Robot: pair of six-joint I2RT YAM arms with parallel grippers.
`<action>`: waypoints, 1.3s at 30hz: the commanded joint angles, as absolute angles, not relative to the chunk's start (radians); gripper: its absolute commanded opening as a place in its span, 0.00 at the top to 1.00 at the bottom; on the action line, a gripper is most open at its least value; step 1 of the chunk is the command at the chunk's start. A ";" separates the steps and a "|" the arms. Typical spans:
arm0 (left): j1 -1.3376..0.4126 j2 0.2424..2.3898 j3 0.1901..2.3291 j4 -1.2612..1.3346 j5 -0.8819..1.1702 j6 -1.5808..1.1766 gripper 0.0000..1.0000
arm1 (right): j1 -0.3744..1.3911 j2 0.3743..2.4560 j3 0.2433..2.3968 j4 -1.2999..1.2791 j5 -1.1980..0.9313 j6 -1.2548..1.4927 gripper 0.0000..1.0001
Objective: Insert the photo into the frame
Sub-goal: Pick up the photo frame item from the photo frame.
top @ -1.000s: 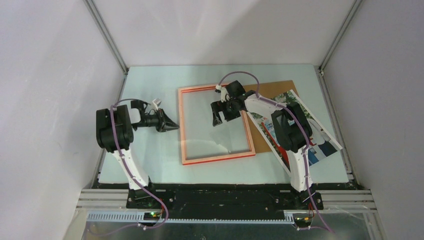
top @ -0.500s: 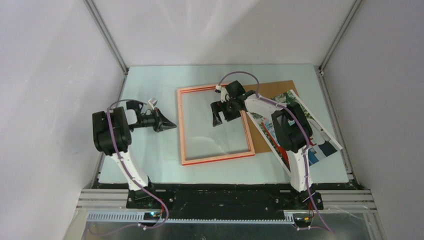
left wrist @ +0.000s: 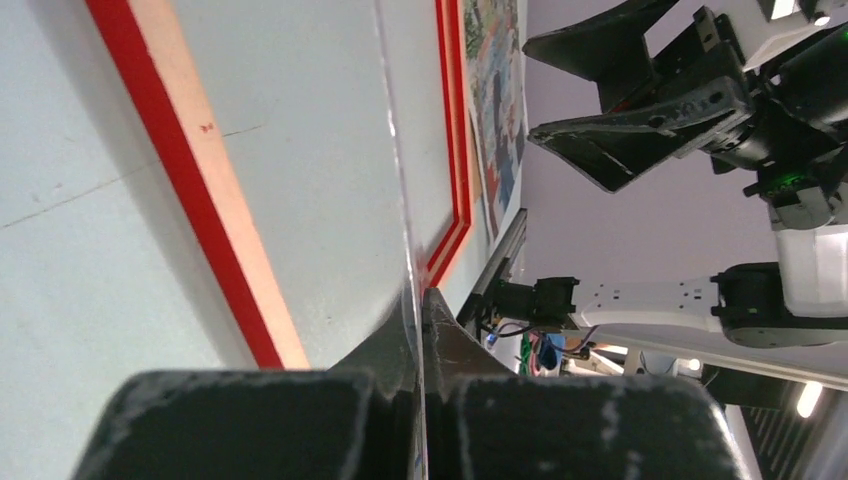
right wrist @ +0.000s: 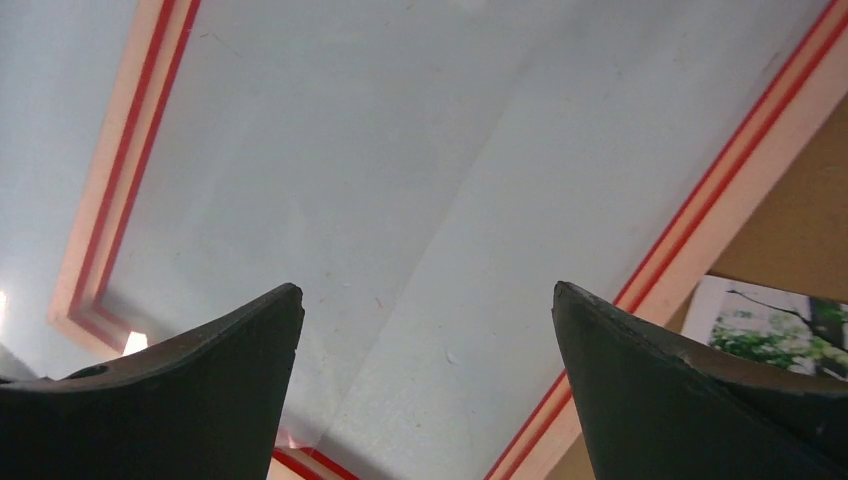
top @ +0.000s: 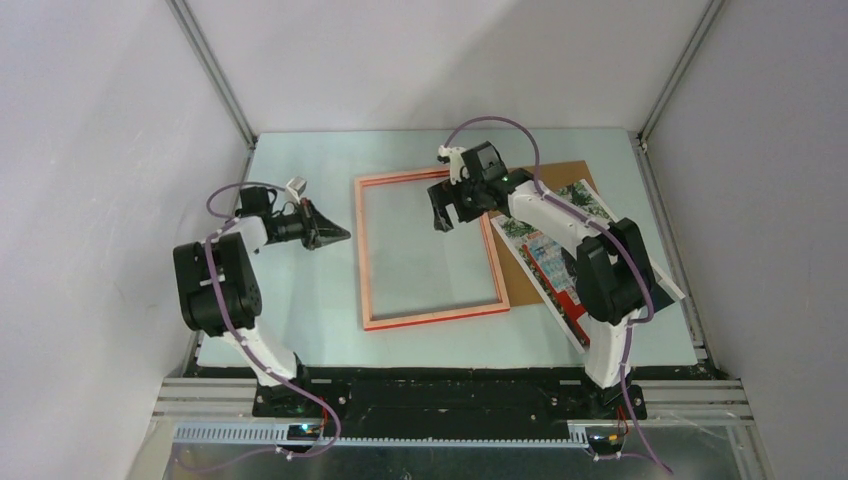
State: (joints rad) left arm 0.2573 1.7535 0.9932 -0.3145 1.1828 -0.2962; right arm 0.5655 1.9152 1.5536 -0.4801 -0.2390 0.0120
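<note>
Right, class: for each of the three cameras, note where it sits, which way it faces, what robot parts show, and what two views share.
Top external: above and behind, looking down at the table; both arms.
Left wrist: low beside the frame, facing across it; left jaws shut, right jaws beyond.
Right wrist: over the frame, facing down; right jaws open.
Shared: both wrist views show the frame and photo.

I am counting from the overhead view. I am logging one frame. I am seeing one photo and one brown backing board. I am totalling four flat items, with the clear sheet in the left jaws. I am tallying two arms, a left arm and a right arm. Each is carrying one pair of jaws, so I am noting two pairs, four fingers in all. One counter is bearing everything.
</note>
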 commanded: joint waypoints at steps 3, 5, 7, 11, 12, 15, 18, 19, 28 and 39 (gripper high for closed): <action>0.239 1.638 1.016 -0.297 1.260 -0.415 1.00 | 0.569 1.858 1.564 -0.468 -0.140 -0.049 0.00; 0.235 1.613 1.020 -0.298 1.258 -0.440 1.00 | 0.559 1.857 1.564 -0.464 -0.110 -0.050 0.01; 0.231 1.595 1.030 -0.296 1.261 -0.464 1.00 | 0.548 1.857 1.563 -0.461 -0.086 -0.055 0.01; 0.205 1.580 1.057 -0.292 1.257 -0.500 1.00 | 0.524 1.856 1.554 -0.452 -0.067 -0.054 0.01; 0.200 1.580 1.065 -0.291 1.256 -0.506 1.00 | 0.517 1.858 1.553 -0.452 -0.066 -0.053 0.01; 0.168 1.578 1.080 -0.281 1.250 -0.536 1.00 | 0.503 1.860 1.552 -0.450 -0.071 -0.048 0.00; 0.142 1.574 1.094 -0.263 1.240 -0.574 1.00 | 0.484 1.867 1.551 -0.449 -0.081 -0.040 0.01; 0.128 1.573 1.102 -0.248 1.237 -0.586 1.00 | 0.480 1.870 1.551 -0.449 -0.086 -0.035 0.01; 0.060 1.591 1.011 0.378 1.138 -1.075 1.00 | 0.427 1.898 1.543 -0.450 -0.123 -0.005 0.03; 0.009 1.607 0.987 0.401 1.066 -1.101 1.00 | 0.375 1.875 1.452 -0.394 -0.186 0.055 0.21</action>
State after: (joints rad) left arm 0.0193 1.6176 1.0069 0.3305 1.0866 -1.0687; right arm 0.3874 1.9091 1.4624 -0.4416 -0.1478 0.0254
